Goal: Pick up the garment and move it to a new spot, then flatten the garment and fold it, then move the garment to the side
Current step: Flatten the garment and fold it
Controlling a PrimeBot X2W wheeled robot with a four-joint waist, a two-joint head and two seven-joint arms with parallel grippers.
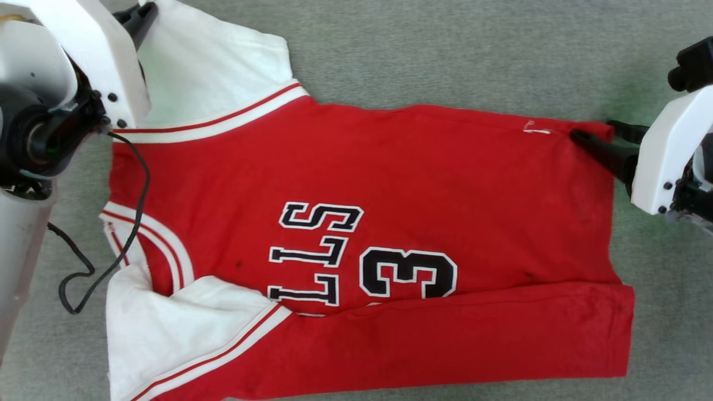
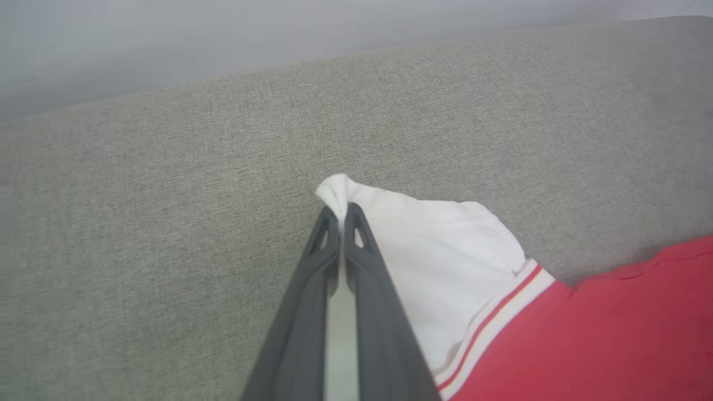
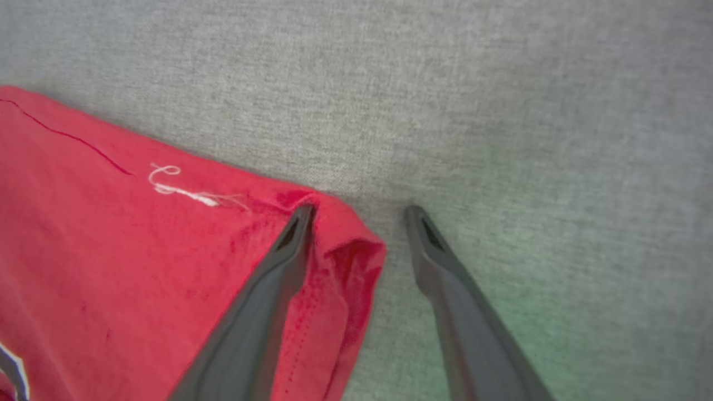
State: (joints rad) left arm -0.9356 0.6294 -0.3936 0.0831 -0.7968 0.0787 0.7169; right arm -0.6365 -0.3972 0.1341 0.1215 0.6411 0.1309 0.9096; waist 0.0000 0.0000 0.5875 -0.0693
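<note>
Shirt [image 1: 390,184] is lying spread on grey fabric [image 1: 445,50], apparently mid-fold. The left claw [image 2: 338,214] is pinching the white sleeve tip [image 2: 334,192]. The right claw [image 3: 359,209] is gaping wide astride the red hem corner [image 3: 345,245], and it likely needs to close before both lift.

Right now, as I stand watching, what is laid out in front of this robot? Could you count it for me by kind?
Red jersey T-shirt with white short sleeves: 1
Dark two-fingered end effectors, left end effector and right end effector: 2
Thin black cable: 1
Grey woven fabric surface: 1
Total: 5
</note>
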